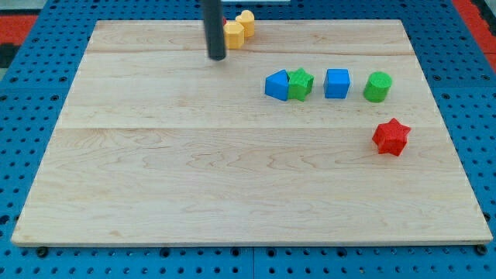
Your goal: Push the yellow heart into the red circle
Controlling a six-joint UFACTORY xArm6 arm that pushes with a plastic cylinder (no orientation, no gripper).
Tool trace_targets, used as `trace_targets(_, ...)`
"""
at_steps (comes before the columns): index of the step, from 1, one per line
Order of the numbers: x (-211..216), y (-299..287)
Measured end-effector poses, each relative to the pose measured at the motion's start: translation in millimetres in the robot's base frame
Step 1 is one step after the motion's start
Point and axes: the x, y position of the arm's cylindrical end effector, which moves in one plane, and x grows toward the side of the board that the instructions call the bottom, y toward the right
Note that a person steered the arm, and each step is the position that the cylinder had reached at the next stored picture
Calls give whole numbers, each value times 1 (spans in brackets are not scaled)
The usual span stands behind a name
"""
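Note:
My tip (217, 56) is the lower end of a dark rod near the view's top, left of centre. Just right of it, at the board's top edge, sit two yellow blocks touching each other: one (234, 35) nearer the rod and one (246, 22) behind it; their shapes are hard to make out, and the rod hides part of the nearer one. The tip is just left of and slightly below the nearer yellow block. Part of the red circle shows behind the nearer yellow block, next to the rod. The other red block is a red star (390, 136) at the right.
A row of blocks lies right of centre: a blue block (276, 85) touching a green star-like block (301, 84), a blue cube (337, 83) and a green cylinder (378, 87). The wooden board (194, 170) rests on a blue pegboard surface.

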Motion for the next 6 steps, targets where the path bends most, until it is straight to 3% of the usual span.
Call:
trace_targets(1,-2,80)
trace_targets(2,-35,127)
trace_targets(3,-73,139)
trace_targets(4,-72,67)
trace_targets(6,-72,28)
